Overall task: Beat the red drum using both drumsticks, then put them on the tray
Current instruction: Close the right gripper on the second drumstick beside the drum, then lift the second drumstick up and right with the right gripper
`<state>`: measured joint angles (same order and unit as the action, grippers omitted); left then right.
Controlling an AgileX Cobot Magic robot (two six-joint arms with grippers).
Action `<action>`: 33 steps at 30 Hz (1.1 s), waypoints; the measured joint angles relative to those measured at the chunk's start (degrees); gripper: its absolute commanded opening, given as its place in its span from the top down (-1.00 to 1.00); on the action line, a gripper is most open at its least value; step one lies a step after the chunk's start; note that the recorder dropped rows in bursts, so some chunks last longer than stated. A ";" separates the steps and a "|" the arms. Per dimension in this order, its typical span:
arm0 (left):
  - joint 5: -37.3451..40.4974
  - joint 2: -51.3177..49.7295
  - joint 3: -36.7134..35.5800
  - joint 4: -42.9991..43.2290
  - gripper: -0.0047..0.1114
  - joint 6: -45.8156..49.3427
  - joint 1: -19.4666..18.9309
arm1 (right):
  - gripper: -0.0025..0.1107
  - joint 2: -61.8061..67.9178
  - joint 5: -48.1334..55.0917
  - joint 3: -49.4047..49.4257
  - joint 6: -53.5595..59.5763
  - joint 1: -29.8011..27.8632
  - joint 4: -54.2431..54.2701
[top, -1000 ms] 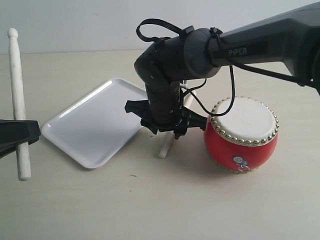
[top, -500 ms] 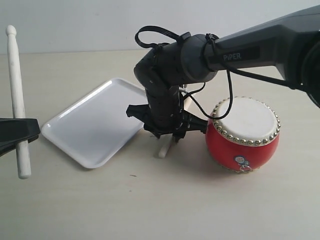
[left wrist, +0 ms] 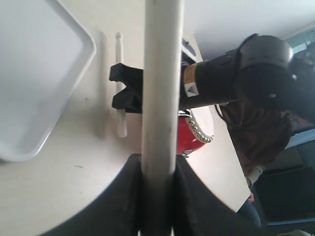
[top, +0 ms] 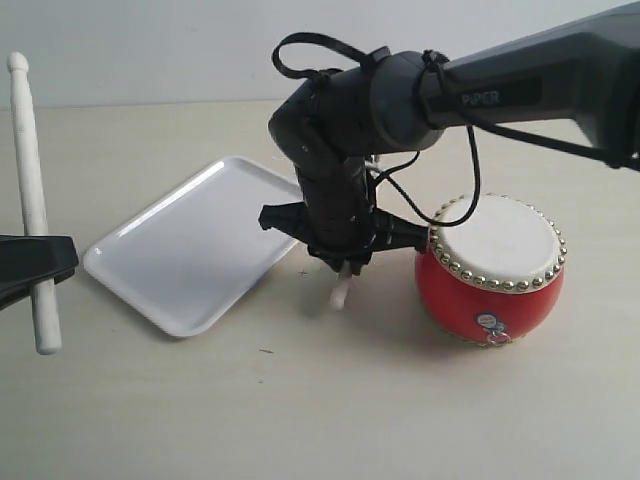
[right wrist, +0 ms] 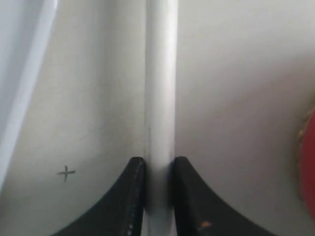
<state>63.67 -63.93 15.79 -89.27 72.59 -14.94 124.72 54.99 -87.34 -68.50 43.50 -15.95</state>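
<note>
Right hand (top: 345, 262) between tray (top: 190, 250) and red drum (top: 490, 278)

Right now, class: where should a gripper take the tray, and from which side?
Probably the low rim of the tray on its near left edge in the exterior view, pinched from above. It lies flat and looks too wide to span, and that edge is farthest from the right gripper and its drumstick.

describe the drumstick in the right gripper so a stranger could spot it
Find the red drum on the right of the exterior view; between it and the white tray hangs the right gripper. Its drumstick is mostly hidden behind it, only a short pale end poking out below, unlike the other drumstick, held upright in plain view at the far left.
</note>
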 measured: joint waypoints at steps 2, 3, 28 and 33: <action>-0.77 0.00 0.00 0.00 0.92 0.00 0.00 | 0.96 -2.23 0.39 0.00 1.04 0.00 -0.25; -1.05 0.00 0.00 0.00 0.92 0.00 0.00 | 0.96 -3.14 0.39 0.00 1.58 0.00 -0.34; -21.20 13.73 13.84 53.81 0.92 -42.18 20.88 | 0.96 -62.38 9.28 25.70 53.78 0.00 13.55; -21.47 19.19 13.12 58.63 0.92 -46.84 26.96 | 0.96 -68.81 13.15 30.53 50.49 0.00 13.03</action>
<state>42.19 -44.73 28.91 -30.64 25.75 12.02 55.91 68.13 -56.81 -18.00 43.50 -2.92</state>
